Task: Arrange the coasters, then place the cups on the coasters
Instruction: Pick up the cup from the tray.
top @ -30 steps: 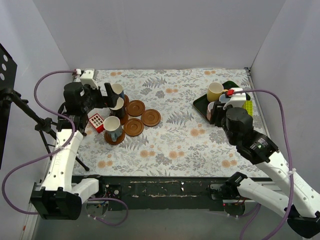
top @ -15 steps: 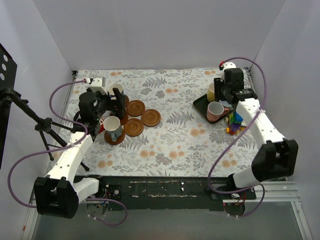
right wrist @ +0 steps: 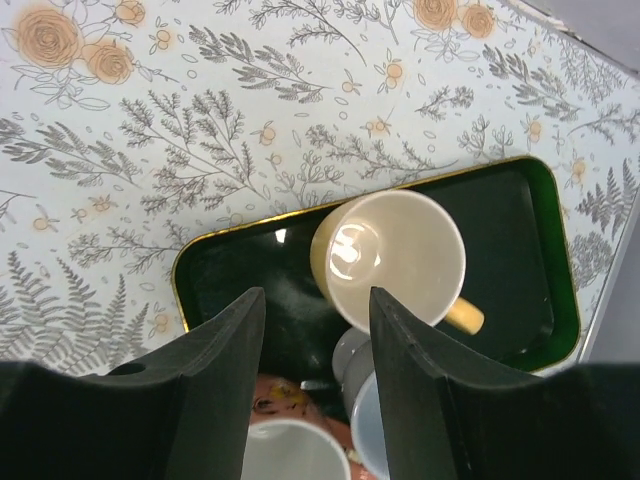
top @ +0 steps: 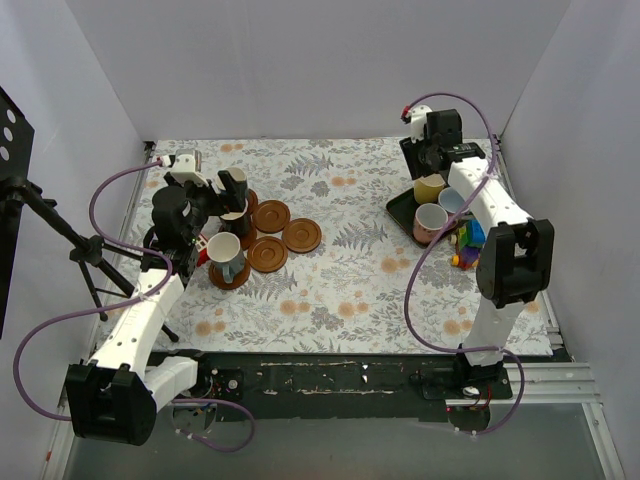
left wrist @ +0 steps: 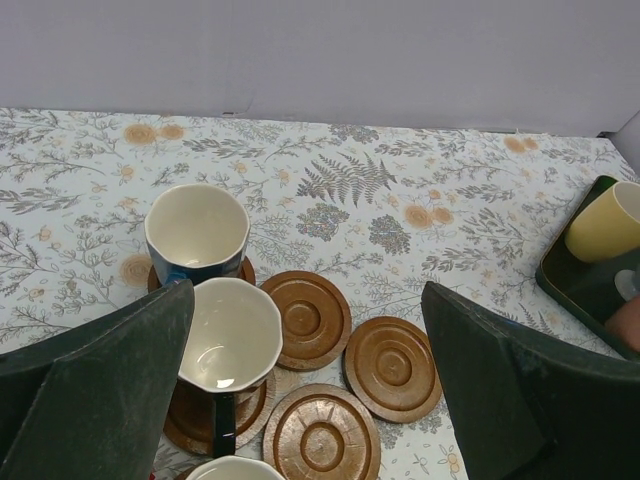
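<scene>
Three cups stand on coasters at the left: a blue one [left wrist: 197, 232], a dark one [left wrist: 230, 335] and a pale blue one [top: 224, 250]. Beside them lie three bare coasters [left wrist: 312, 318] [left wrist: 392, 367] [left wrist: 320, 435]. My left gripper [left wrist: 308, 295] hangs open above this group with nothing between its fingers. On the dark green tray [right wrist: 505, 215] sit a yellow cup [right wrist: 395, 260], a pink cup [right wrist: 290, 450] and a light blue cup [right wrist: 375, 430]. My right gripper [right wrist: 315, 300] is open over the tray, the yellow cup just beyond its right fingertip.
Colourful toy blocks [top: 468, 240] lie right of the tray [top: 398, 208], close to the side wall. A red and white box [top: 192, 243] sits left of the cups. A tripod [top: 90, 250] stands inside the left wall.
My right arm has swung from the near right out to the far side over the tray, and its jaws have narrowed a little. My left arm is still over the cups.
</scene>
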Tool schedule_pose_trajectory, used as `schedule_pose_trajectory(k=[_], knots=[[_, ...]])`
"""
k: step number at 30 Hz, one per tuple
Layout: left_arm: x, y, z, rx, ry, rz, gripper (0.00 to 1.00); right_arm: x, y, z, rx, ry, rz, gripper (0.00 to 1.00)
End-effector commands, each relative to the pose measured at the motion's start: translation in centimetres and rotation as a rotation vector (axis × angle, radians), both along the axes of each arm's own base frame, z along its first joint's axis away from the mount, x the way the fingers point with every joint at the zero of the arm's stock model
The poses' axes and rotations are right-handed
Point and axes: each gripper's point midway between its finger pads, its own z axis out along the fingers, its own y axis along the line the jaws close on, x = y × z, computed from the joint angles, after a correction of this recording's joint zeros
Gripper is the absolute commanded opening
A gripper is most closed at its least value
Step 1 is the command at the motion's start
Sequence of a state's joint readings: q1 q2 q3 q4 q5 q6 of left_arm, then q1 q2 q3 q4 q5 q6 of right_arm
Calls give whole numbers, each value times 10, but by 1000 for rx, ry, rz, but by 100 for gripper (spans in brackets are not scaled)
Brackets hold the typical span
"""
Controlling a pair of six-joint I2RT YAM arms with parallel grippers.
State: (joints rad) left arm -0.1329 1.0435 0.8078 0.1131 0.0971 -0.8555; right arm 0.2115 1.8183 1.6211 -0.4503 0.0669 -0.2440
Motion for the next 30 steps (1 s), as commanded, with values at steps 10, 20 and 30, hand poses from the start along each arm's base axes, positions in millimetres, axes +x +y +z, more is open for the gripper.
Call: schedule_pose_trajectory(k=[10,20,30], knots=[[2,2,10,0,-22,7,98,31,0,-40,-108,82,72,54],[5,2,4,9,0,7,98,35,-5,-62,-136,114,40,40],[7,2,1,12,10,7,98,45,1,-61,-87,129,-11,19]])
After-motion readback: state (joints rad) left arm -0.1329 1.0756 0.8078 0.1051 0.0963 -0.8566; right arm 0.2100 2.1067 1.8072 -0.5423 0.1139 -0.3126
